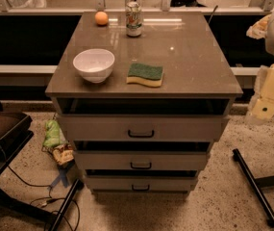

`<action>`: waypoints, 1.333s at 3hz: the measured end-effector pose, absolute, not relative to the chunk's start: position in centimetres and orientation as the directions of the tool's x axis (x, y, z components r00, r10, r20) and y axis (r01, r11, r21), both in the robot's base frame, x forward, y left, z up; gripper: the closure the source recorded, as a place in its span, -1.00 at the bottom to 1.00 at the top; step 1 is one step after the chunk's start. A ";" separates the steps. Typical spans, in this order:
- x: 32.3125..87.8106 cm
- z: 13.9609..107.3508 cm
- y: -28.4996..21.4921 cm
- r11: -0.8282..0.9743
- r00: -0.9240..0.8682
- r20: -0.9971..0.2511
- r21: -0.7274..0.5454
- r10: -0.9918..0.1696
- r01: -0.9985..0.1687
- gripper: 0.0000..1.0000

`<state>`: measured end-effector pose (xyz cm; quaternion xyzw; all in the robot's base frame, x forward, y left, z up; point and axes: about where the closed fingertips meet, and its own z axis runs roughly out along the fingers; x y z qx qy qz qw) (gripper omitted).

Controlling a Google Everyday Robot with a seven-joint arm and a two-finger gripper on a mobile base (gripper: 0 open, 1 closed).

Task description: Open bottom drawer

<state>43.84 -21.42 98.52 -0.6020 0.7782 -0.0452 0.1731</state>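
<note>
A grey-beige cabinet (143, 71) has three drawers; the slim bottom drawer (140, 182) with its small black bar handle sits lowest, near the floor. On top are one white bowl (93, 65), one green-and-yellow sponge (145, 74), one drink can (133, 19) and one orange ball (101, 18). The robot's pale gripper (268, 97) hangs at right, well clear of the drawers; it is fully parted.

- A grey-brown cabinet (189, 57) stands on a speckled floor, seen from the front and above.
- On its top, a white bowl (93, 65) sits front left, with a green-and-yellow sponge (145, 74) just beside it to the right.
- A drink can (133, 19) stands upright near the back edge, with an orange (101, 18) to its left.
- There are three drawer fronts, each with a dark gap above it and a black bar handle.
- The bottom drawer (165, 183) is the lowest and narrowest-looking front.
- The pale gripper (264, 109) hangs at the right edge, near the cabinet's front right corner and well apart from the bottom drawer.
- Crumpled snack packets (55, 138) lie on the floor to the left.
</note>
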 end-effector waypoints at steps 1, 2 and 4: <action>43.8 98.5 -21.4 0.271 -0.215 -0.215 -0.279 -0.953 -0.921 -1.00; 43.2 97.9 -21.4 0.278 -0.218 -0.228 -0.281 -0.949 -0.918 -1.00; 39.3 90.4 -21.5 0.305 -0.228 -0.263 -0.308 -0.937 -0.901 -1.00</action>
